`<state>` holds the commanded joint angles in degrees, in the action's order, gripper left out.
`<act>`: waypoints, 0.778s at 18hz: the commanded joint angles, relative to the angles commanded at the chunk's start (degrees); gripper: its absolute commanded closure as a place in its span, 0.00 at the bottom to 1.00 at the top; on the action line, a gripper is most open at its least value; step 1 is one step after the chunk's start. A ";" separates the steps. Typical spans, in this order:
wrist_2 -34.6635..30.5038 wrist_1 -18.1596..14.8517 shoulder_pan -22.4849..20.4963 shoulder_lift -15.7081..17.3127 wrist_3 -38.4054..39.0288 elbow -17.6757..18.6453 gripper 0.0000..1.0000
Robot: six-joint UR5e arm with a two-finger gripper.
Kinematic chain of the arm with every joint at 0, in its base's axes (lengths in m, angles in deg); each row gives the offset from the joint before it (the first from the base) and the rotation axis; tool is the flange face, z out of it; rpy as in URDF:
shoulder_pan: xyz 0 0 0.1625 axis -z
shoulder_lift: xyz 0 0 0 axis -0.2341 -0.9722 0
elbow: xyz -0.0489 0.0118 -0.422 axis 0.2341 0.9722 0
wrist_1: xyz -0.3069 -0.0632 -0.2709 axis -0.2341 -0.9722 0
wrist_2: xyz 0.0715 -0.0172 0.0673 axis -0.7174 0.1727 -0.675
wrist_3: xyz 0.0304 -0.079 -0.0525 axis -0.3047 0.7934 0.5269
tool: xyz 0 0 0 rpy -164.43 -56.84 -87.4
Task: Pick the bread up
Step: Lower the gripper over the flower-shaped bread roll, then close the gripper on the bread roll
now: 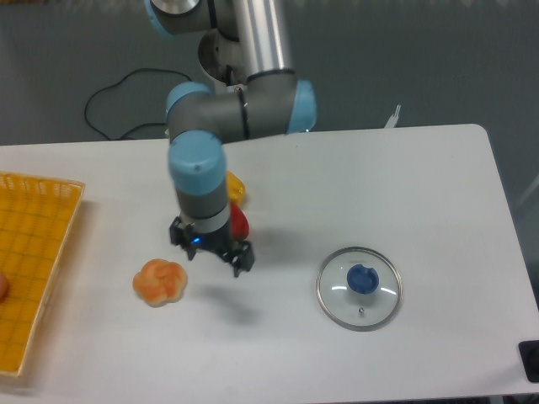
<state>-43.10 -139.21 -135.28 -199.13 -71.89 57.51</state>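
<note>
White table [404,185]: bread [159,282] lies just left of pincer [212,252].

Single fixed view, raised high at the front edge of the white rectangular table [438,185], angled steeply down and toward the grey floor behind. Medium range: spans yellow mesh plastic basket [34,261] at left to round glass lid with blue knob [360,288] at right. No second view.

This looks like a robotics lab. A grey-and-blue arm [232,101] stands at a white table [404,185], with a black cable [109,101] trailing on the grey floor behind.
</note>
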 joint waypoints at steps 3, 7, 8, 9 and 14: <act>-1.15 0.09 1.59 -0.88 0.09 0.09 0.00; -3.16 0.18 3.52 -2.55 0.18 -0.09 0.00; -3.78 0.18 3.79 -3.25 0.26 -0.09 0.00; -3.96 0.26 3.79 -3.52 0.35 -0.09 0.00; -3.96 0.35 4.05 -4.66 0.27 0.00 0.00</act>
<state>-47.07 -138.86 -131.22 -203.79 -71.63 57.51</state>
